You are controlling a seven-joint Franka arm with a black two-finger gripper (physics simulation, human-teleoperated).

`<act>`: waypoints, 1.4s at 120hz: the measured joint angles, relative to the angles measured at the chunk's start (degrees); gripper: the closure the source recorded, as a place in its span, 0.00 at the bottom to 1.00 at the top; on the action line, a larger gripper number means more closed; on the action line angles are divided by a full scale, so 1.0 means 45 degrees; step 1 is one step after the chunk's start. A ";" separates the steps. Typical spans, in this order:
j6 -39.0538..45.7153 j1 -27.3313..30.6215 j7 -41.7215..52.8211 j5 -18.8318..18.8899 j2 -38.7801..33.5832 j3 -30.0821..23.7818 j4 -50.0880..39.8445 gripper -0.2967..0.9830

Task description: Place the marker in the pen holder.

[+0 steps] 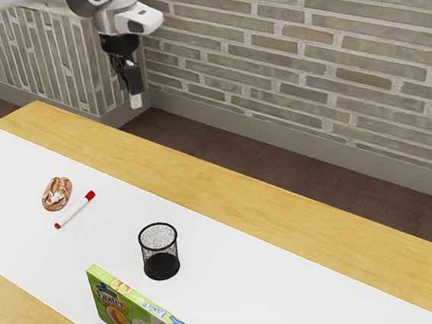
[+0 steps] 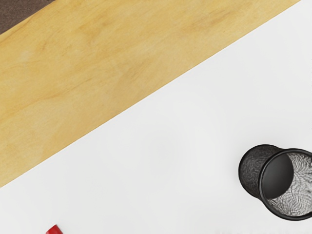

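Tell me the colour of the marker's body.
The body of the marker is white, shown best in the exterior view.

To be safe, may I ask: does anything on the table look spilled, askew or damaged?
Nothing stands out: the pen holder and green box stand upright, the marker lies beside the bread, no spill visible.

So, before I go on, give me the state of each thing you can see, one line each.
marker: lying flat on the white surface, red cap on, not in the holder
pen holder: upright, empty
box: standing on edge, partly cut off by the exterior view's edge
bread: lying beside the marker
gripper: raised, away from the marker
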 joint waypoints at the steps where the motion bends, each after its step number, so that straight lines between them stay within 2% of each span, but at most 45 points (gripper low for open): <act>1: -0.0002 0.0000 0.0037 -0.0004 -0.0004 0.0002 0.0003 0.23; 24: -0.0016 -0.0010 0.0722 -0.0061 -0.0154 0.0061 -0.0032 0.23; 36: 0.0232 -0.0039 0.0225 -0.0072 -0.0605 0.0681 -0.1644 0.23; 54: 0.0615 0.0427 -0.0498 0.0148 -0.0214 0.1130 -0.2012 0.23; 74: 0.2939 0.0881 -0.1188 0.0525 0.1066 0.1165 -0.3325 0.23; 92: 0.4373 0.1470 -0.2094 0.0674 0.1296 0.1178 -0.3803 0.23; 108: 0.5515 0.1589 -0.2943 0.0653 0.1281 0.1186 -0.4888 0.39; 121: 0.6171 0.1766 -0.3593 0.0607 0.1809 0.1185 -0.5168 0.47; 143: 0.6770 0.1992 -0.4448 0.0594 0.2882 0.1176 -0.4882 0.55; 168: 0.7048 0.2345 -0.5098 0.0602 0.3604 0.1179 -0.4688 0.58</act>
